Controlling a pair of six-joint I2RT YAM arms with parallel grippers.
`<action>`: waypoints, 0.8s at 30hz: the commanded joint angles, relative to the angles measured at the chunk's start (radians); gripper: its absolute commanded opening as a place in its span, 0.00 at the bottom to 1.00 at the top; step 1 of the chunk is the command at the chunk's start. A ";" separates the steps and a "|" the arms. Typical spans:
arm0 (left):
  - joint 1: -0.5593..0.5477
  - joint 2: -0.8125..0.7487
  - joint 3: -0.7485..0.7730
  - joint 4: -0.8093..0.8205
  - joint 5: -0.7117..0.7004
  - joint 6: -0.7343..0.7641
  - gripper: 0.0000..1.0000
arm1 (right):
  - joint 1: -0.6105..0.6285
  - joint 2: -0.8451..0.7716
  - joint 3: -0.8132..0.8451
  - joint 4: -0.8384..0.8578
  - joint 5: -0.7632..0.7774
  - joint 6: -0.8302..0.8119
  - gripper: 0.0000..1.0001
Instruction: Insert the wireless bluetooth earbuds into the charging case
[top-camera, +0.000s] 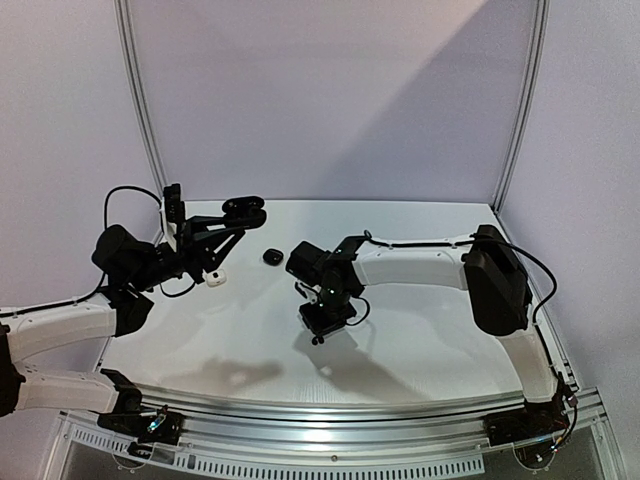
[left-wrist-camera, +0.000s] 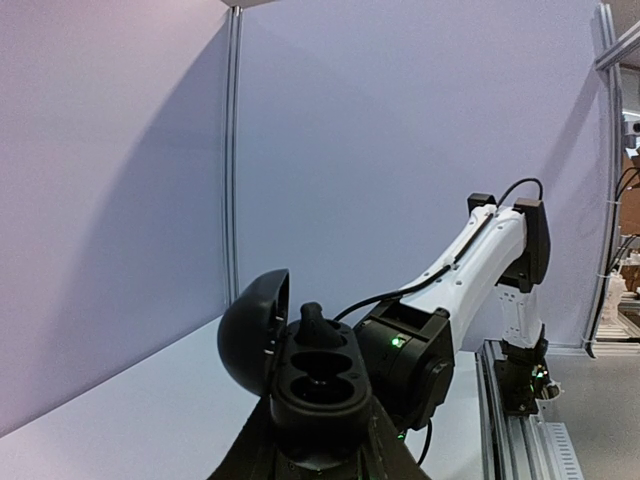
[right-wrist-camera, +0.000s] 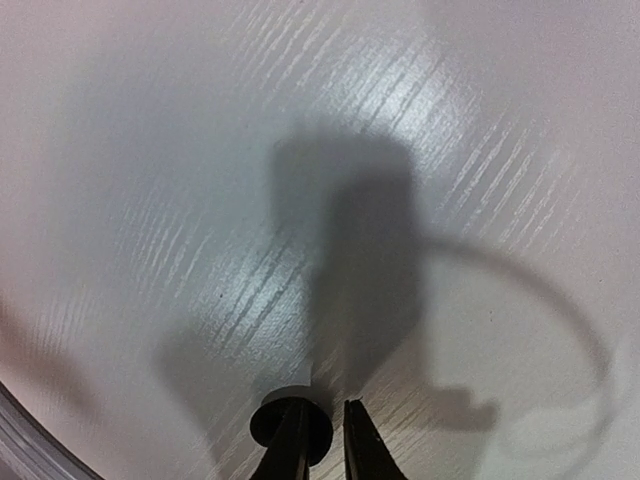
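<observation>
My left gripper (top-camera: 238, 214) is shut on an open black charging case (top-camera: 247, 207), held up above the table's back left. In the left wrist view the case (left-wrist-camera: 320, 400) has its lid (left-wrist-camera: 252, 335) swung left. One black earbud (left-wrist-camera: 314, 325) stands in the far slot; the near slot (left-wrist-camera: 322, 382) is empty. My right gripper (top-camera: 318, 335) points down at mid-table. Its jaws (right-wrist-camera: 325, 405) stand a narrow gap apart, with a round black earbud (right-wrist-camera: 262, 425) at the left fingertip. I cannot tell whether it is pinched.
A small white object (top-camera: 215, 278) and a small black oval piece (top-camera: 271, 257) lie on the white table (top-camera: 420, 340) between the arms. Pale walls close the back and sides. A metal rail (top-camera: 330, 415) runs along the near edge.
</observation>
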 joint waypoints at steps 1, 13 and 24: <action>0.012 0.008 -0.013 0.012 0.000 -0.003 0.00 | 0.012 0.026 -0.003 -0.035 0.017 -0.003 0.12; 0.012 0.006 -0.020 0.013 -0.005 -0.004 0.00 | 0.038 0.014 -0.030 -0.064 0.011 -0.003 0.14; 0.012 0.013 -0.022 0.011 -0.002 -0.003 0.00 | 0.041 -0.016 -0.102 -0.024 -0.005 0.015 0.15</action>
